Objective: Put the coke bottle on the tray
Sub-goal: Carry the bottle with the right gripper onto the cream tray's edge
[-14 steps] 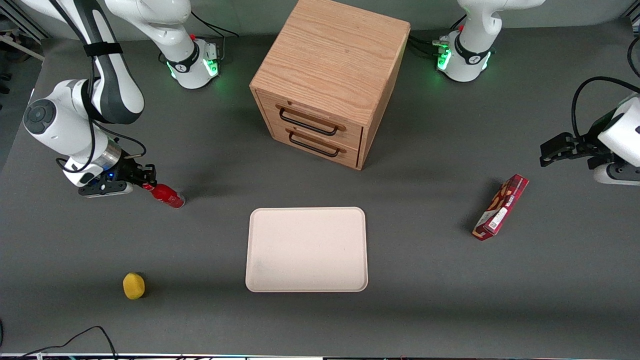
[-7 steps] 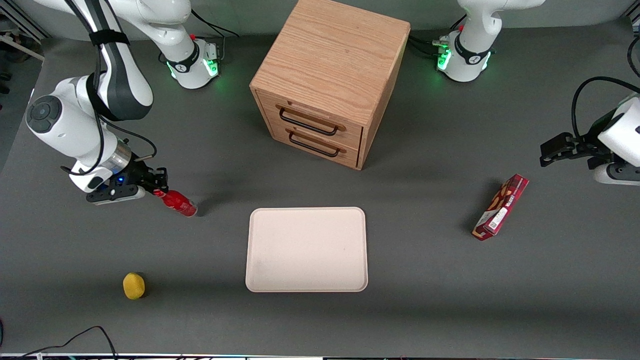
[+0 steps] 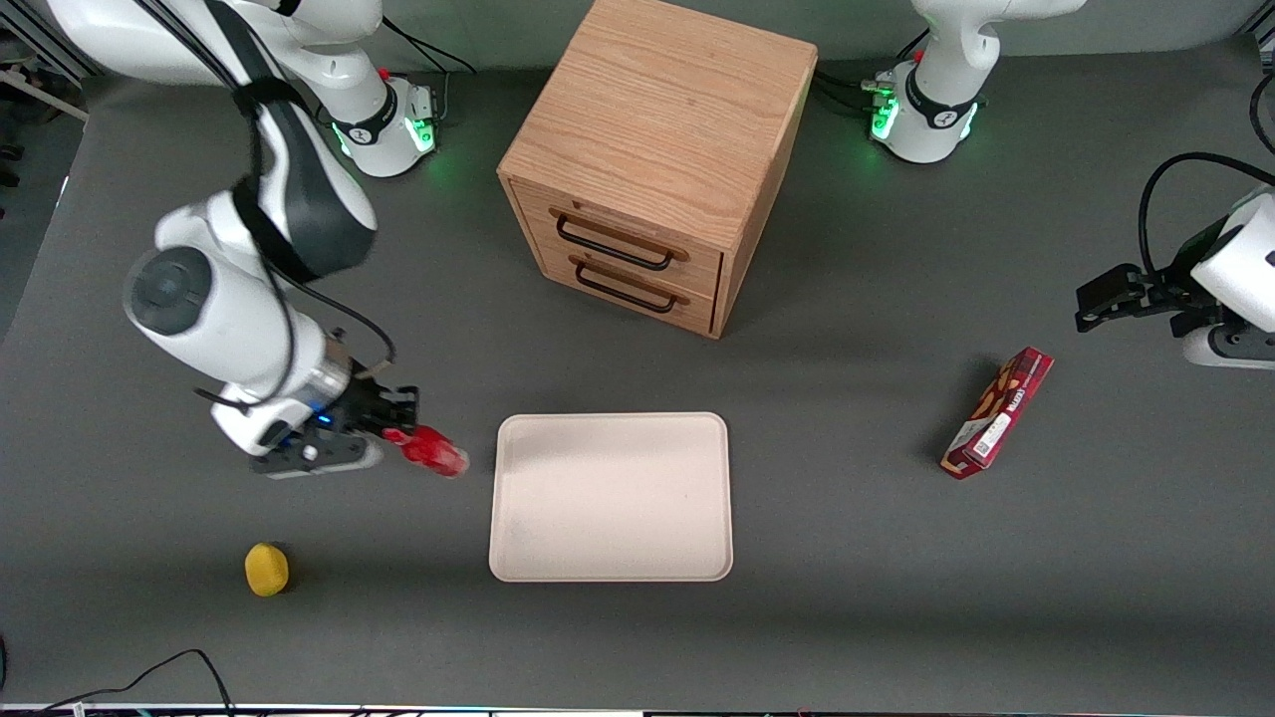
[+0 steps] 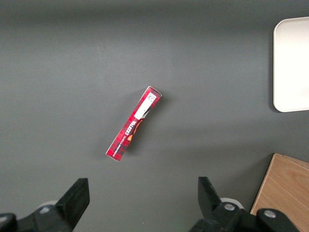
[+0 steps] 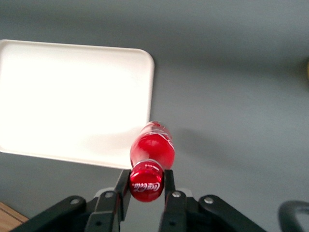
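Gripper (image 3: 396, 430) clamps coke bottle (image 3: 434, 453) by cap, seemingly airborne, just beside tray (image 3: 610, 497).

My gripper (image 3: 398, 432) is clamped on the neck of the coke bottle (image 3: 434, 451), which I hold above the table, just beside the tray's (image 3: 611, 496) edge on the working arm's side. The tray lies near the middle of the desk's front edge, with the wooden drawer cabinet (image 3: 652, 159) farther from the camera. A yellow ball (image 3: 266, 569) sits toward my front corner, and a red snack box (image 3: 997, 412) lies toward the parked arm's end.
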You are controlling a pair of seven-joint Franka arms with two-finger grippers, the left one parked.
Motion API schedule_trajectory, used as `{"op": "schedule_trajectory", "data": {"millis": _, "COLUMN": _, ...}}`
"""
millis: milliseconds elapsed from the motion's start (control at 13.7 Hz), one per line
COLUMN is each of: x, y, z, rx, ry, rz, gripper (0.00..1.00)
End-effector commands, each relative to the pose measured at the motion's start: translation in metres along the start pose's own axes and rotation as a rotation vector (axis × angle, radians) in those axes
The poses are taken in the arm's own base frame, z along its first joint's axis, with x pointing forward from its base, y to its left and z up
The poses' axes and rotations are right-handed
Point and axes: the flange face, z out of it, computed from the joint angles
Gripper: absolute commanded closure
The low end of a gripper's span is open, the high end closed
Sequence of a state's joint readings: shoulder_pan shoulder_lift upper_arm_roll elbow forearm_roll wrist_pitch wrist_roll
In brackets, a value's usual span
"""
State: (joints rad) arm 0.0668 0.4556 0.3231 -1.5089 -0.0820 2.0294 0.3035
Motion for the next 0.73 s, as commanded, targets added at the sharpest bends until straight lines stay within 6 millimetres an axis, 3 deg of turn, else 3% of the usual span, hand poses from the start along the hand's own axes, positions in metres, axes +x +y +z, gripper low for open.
{"op": "schedule_trajectory", "data": {"millis": 0, "x": 0.037, "y": -0.039, "z": 0.029, "rx": -0.008, "ry": 0.009, "rz": 0.046, "gripper": 1.00}}
{"op": "schedule_trajectory", "data": {"millis": 220, "x": 0.056, "y": -0.060, "z": 0.061, "rx": -0.066, "ry": 0.052, "rz": 0.036, "gripper": 1.00}}
{"op": "schedule_trajectory", "data": {"millis": 512, "x": 0.067, "y": -0.048, "z": 0.069, "rx": -0.083, "ry": 0.081, "rz": 0.037, "gripper": 1.00}}
{"op": "schedule_trajectory", "data": {"millis": 659, "x": 0.067, "y": -0.053, "z": 0.075, "rx": -0.075, "ry": 0.089, "rz": 0.041, "gripper": 1.00}}
